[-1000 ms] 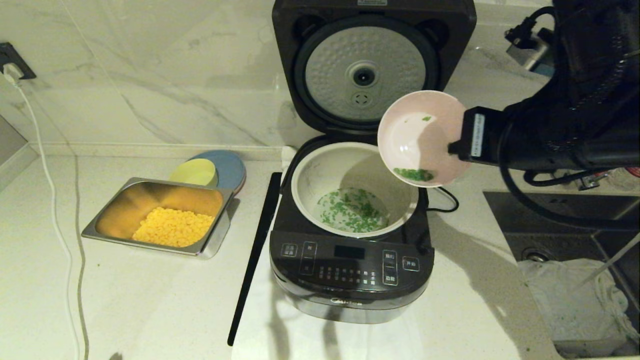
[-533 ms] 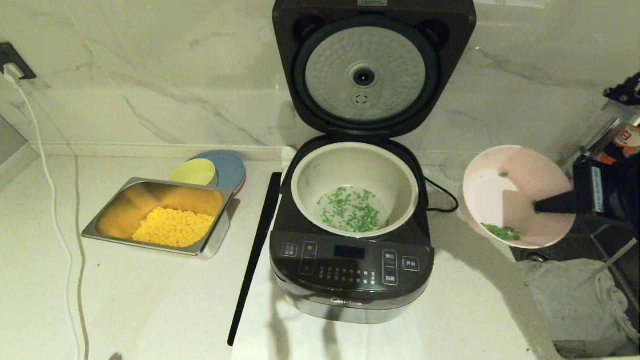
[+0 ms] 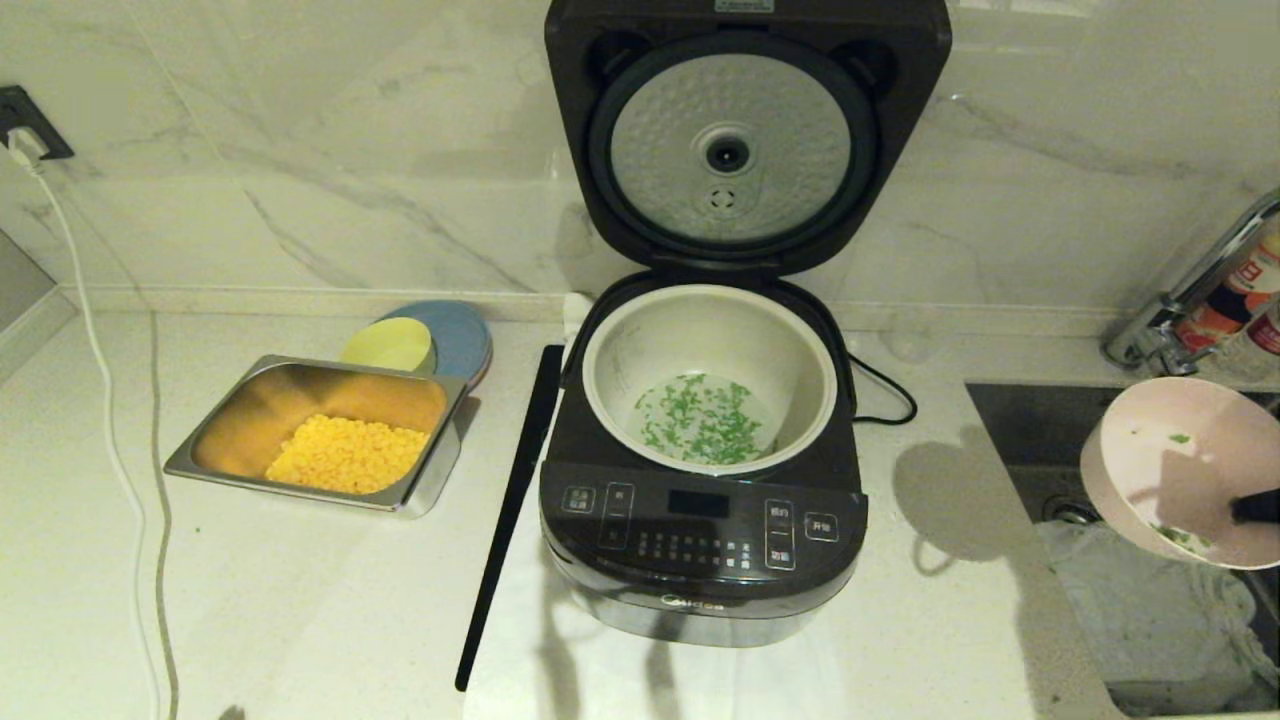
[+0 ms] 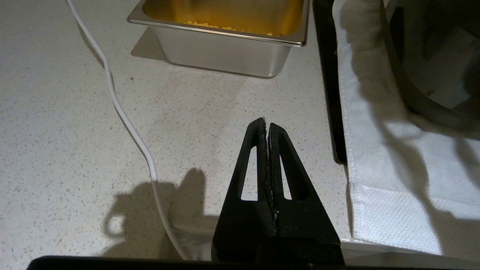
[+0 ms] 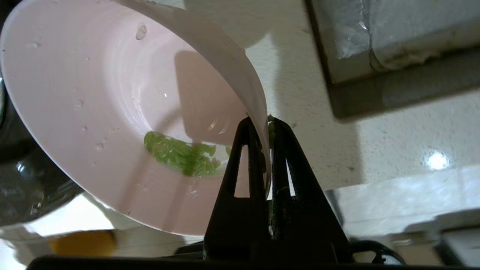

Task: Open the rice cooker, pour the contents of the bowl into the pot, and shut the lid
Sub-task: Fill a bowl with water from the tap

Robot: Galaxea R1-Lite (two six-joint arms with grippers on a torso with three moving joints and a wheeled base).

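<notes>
The dark rice cooker (image 3: 703, 540) stands mid-counter with its lid (image 3: 745, 140) raised upright, dimpled silver underside showing. Green chopped bits (image 3: 700, 418) lie on the bottom of the cream-white pot (image 3: 812, 345). My right gripper (image 5: 264, 125) is shut on the rim of the pale pink bowl (image 3: 1170, 460) (image 5: 93, 112), which is tilted at the far right over the sink. A small clump of green bits (image 5: 180, 153) still clings inside the bowl. My left gripper (image 4: 266, 123) is shut and empty, low over the counter in front of the steel tray.
A steel tray (image 3: 250, 385) with yellow corn sits left of the cooker, a yellow-green bowl (image 3: 388, 345) on a blue plate behind it. A black strip (image 3: 510, 500) lies along the white cloth's edge. A white cable (image 3: 110, 430) runs down the left. The sink (image 3: 1130, 560) holds a cloth, faucet behind.
My right gripper has carried the bowl from above the pot rightward and down, off to the far right over the sink. The cooker and the left arm stayed still.
</notes>
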